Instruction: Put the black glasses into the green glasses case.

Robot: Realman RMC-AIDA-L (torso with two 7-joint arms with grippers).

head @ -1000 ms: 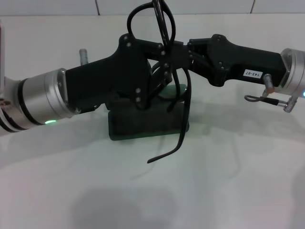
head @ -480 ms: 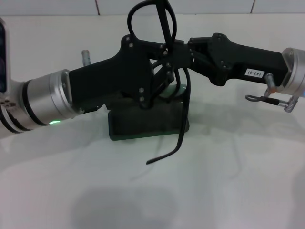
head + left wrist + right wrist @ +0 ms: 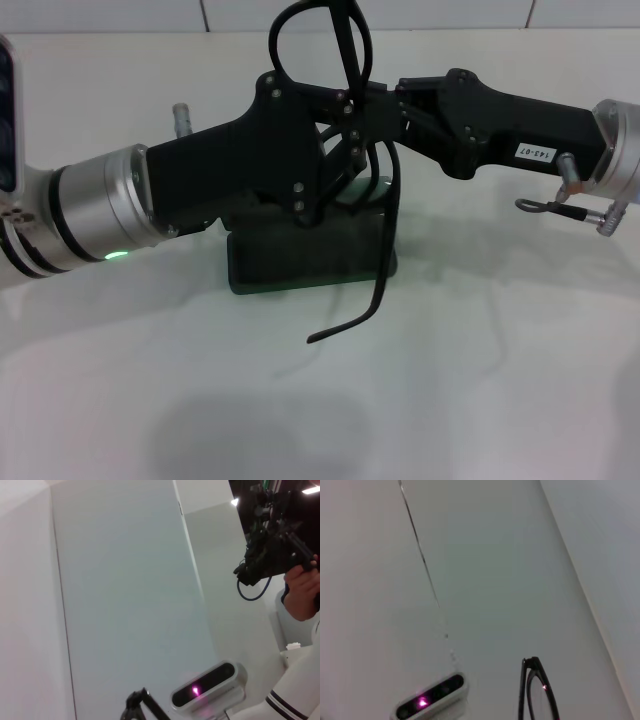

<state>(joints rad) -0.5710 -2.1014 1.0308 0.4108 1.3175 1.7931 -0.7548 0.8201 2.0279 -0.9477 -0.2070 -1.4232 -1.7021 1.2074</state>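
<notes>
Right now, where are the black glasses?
In the head view the black glasses are held up in the air at centre, between the left gripper and the right gripper, above the green glasses case, one temple arm hanging down in front of it.

The white table (image 3: 480,380) carries the green case (image 3: 300,262), which sits flat on it toward the far middle. A small grey post (image 3: 180,116) sticks up from the left arm, off to the case's left. In front of the middle of the case's front edge, the tip of a black temple arm (image 3: 330,333) hangs well above the tabletop.
</notes>
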